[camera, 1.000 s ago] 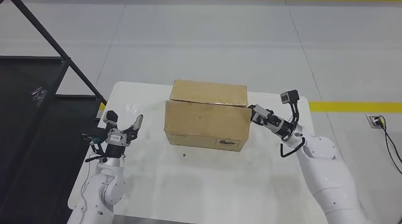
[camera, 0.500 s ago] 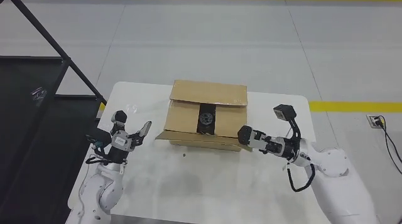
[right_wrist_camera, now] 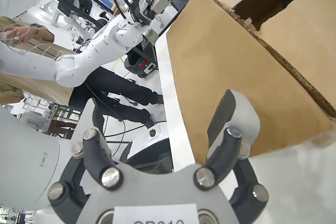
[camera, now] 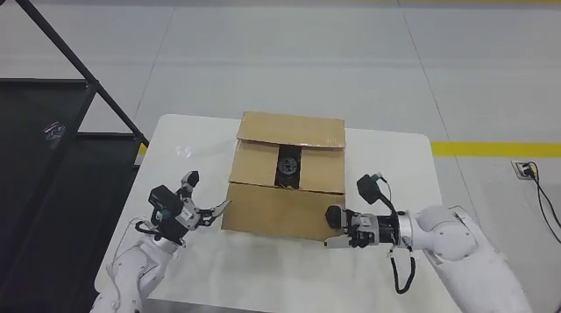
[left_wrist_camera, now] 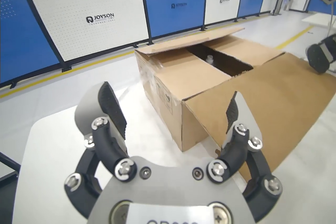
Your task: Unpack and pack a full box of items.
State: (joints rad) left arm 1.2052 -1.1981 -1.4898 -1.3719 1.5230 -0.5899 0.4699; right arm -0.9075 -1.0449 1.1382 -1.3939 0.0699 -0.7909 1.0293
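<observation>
A brown cardboard box [camera: 289, 160] stands mid-table. Its long front flap [camera: 276, 210] lies folded out and down toward the table's near side, and the rear flap [camera: 291, 127] leans forward over the back of the box top. Between the two inner flaps a gap shows a dark item [camera: 287, 166] inside, its pale cap [left_wrist_camera: 210, 59] visible. My left gripper [camera: 207, 195] is open just off the front flap's left corner [left_wrist_camera: 170, 101]. My right gripper [camera: 337, 225] is open at the flap's right end, and the flap's edge runs between its fingers [right_wrist_camera: 162, 104].
The white table [camera: 263, 265] has bare room on both sides of the box and along its near edge. A black metal frame [camera: 66, 59] stands beside the table's left side.
The front flap swung from closed to folded out and down toward the near side. My right gripper came forward and down with it. My left gripper moved in to the flap's left corner.
</observation>
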